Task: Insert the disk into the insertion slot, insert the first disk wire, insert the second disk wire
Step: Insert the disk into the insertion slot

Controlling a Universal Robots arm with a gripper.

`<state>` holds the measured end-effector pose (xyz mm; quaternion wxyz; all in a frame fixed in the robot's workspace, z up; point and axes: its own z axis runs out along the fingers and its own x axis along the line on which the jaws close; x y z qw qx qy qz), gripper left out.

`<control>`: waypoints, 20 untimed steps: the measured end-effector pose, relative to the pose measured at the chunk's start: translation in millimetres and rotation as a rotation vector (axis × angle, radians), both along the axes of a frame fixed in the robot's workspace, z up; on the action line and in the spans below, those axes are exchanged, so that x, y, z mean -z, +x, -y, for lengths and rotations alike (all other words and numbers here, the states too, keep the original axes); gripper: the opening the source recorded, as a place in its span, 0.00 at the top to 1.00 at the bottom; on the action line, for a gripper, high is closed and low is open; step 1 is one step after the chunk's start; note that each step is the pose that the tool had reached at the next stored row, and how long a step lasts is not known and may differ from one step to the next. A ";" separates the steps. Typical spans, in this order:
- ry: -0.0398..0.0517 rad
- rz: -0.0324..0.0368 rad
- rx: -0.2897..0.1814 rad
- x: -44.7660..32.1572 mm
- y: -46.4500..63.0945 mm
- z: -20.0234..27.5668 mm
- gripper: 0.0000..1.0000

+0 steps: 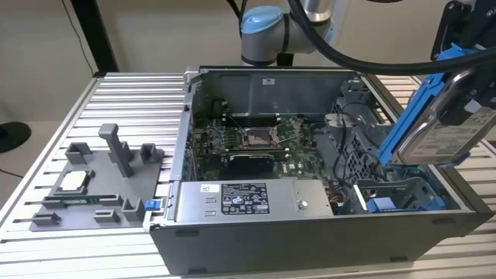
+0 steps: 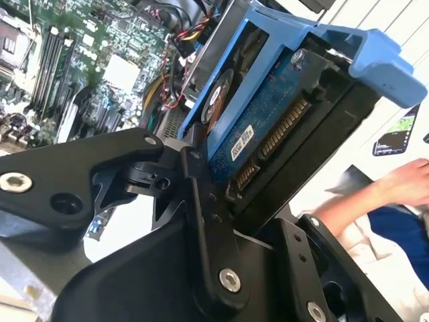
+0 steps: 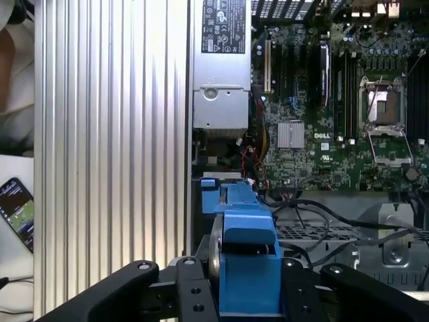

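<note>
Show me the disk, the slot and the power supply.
disk [image 1: 443,142]: exterior view, on its white label.
slot [image 1: 401,193]: exterior view, on its grey-blue plastic wall.
power supply [image 1: 283,200]: exterior view, on its bare grey top.

We find the disk's [image 1: 438,131] upper end lost behind the claw [image 1: 473,81], itself cut off at the exterior view's right edge. Below the disk, the computer case [image 1: 310,238] wall hides part of the insertion slot [image 1: 399,195]. In the second wrist view, a person's arm [image 2: 395,188] beside the disk is blurred and cropped.
</note>
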<state>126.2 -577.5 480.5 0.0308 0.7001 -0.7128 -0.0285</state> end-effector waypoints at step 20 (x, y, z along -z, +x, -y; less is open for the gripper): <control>-0.0002 -0.0013 0.000 28.1 1.7 0.5 1.00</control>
